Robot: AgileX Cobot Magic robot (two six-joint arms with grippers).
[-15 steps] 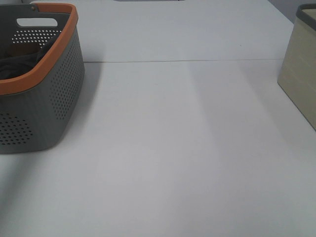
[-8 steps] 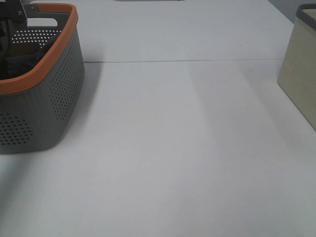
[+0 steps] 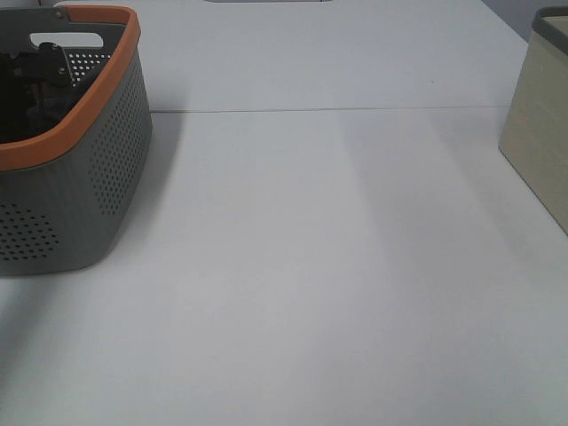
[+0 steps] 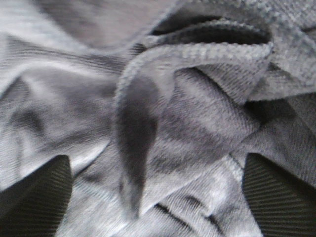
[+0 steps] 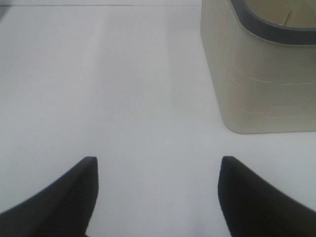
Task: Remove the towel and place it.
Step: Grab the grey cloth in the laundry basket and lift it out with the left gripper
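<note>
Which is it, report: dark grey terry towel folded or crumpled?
Crumpled: the dark grey terry towel bunches in loose ridges, no flat folds.

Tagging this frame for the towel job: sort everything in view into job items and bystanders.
Job: charcoal towel; orange-rimmed grey basket holding it; left gripper, open over the towel.
Bystanders: beige bin; right gripper, open above the white table.

Dark grey terry towel [image 4: 197, 128] lies crumpled, not folded.
</note>
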